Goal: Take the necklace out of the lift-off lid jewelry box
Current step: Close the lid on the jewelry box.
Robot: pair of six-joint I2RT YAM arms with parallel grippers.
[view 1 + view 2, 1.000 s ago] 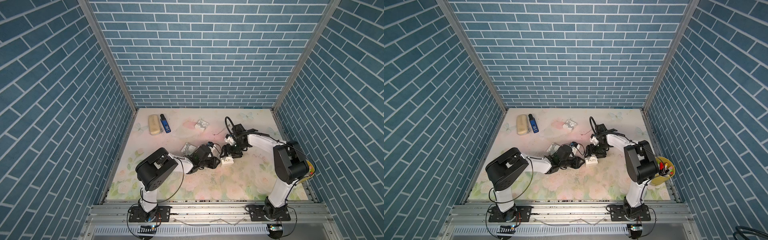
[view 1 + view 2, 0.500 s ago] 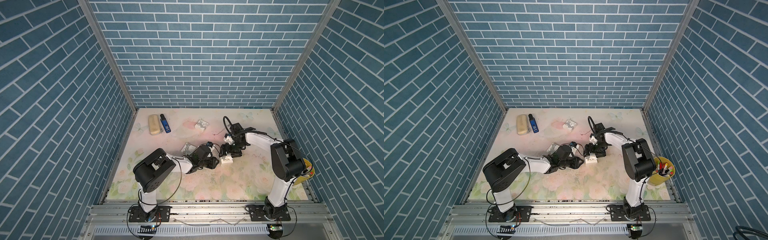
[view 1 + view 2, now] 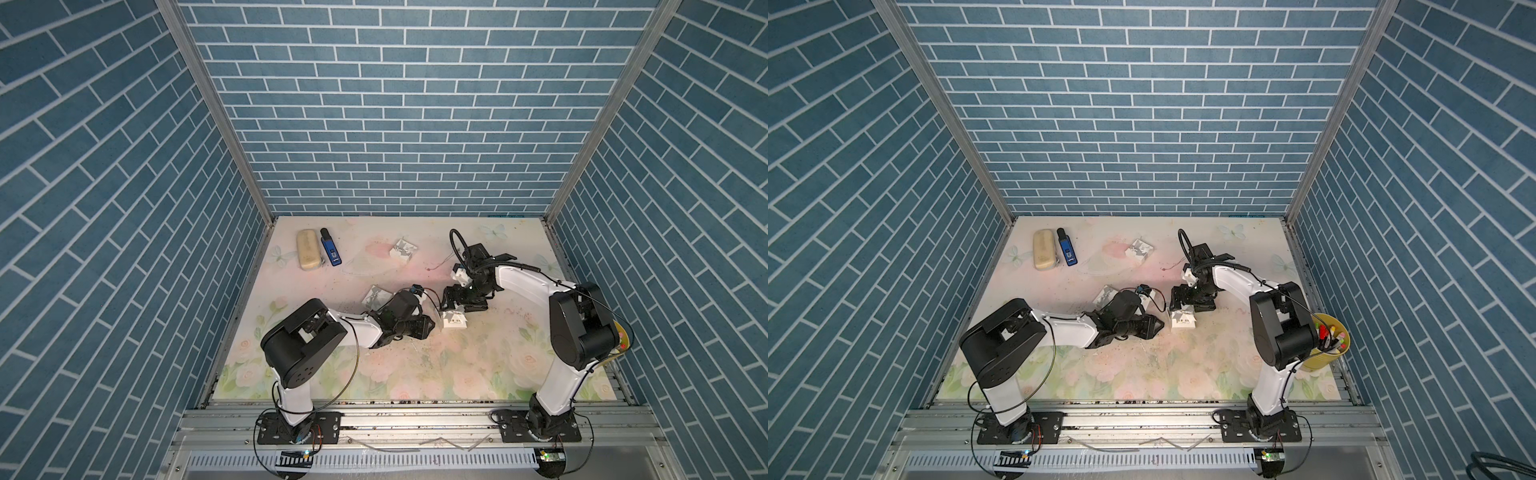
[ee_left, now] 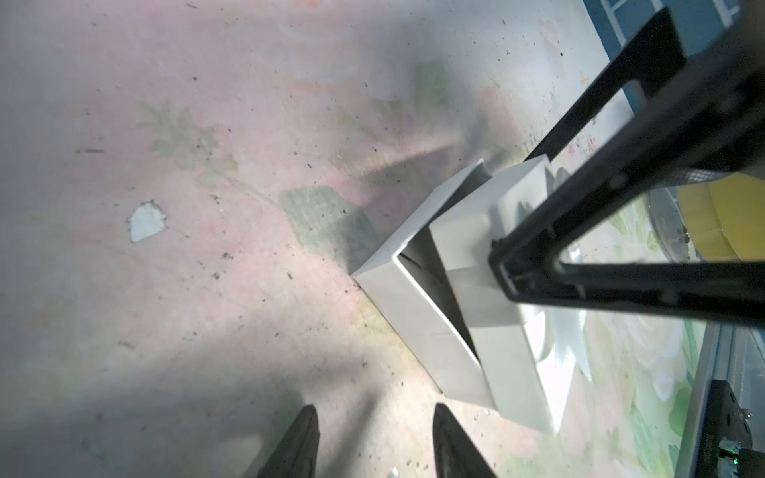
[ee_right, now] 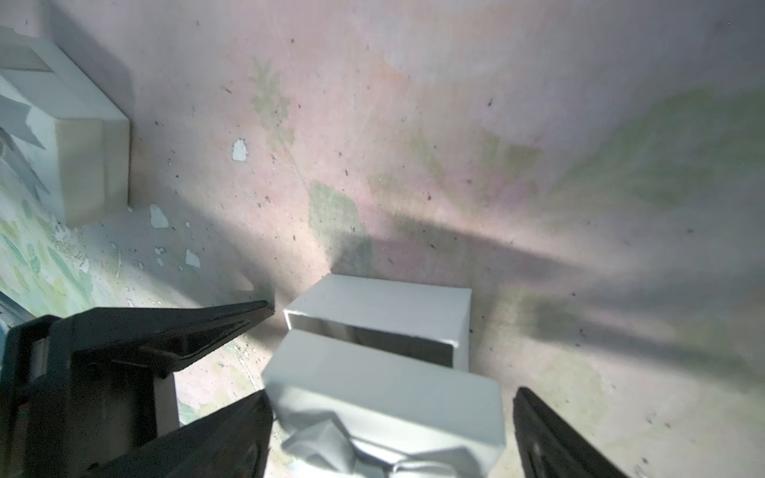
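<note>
At the centre of both top views, jewelry box (image 3: 453, 330): we saw its lid (image 5: 385, 409) askew (necklace hidden).
Right gripper (image 5: 392, 395): fingers had spread wide, lid let go.
Left gripper (image 4: 374, 407): narrow gap, empty.

Top views look down from high; wrist views closely share the box (image 4: 414, 318).

Setting: laboratory robot test cell.
Walls: blue brick-print panels (image 3: 395, 104) on three sides, aluminium corner posts (image 3: 219, 108).
Surface: floral-print tabletop (image 3: 415, 365).
Mounting: arm bases (image 3: 297, 430) bolted to slotted rail (image 3: 415, 419), 6 o'clock.
</note>
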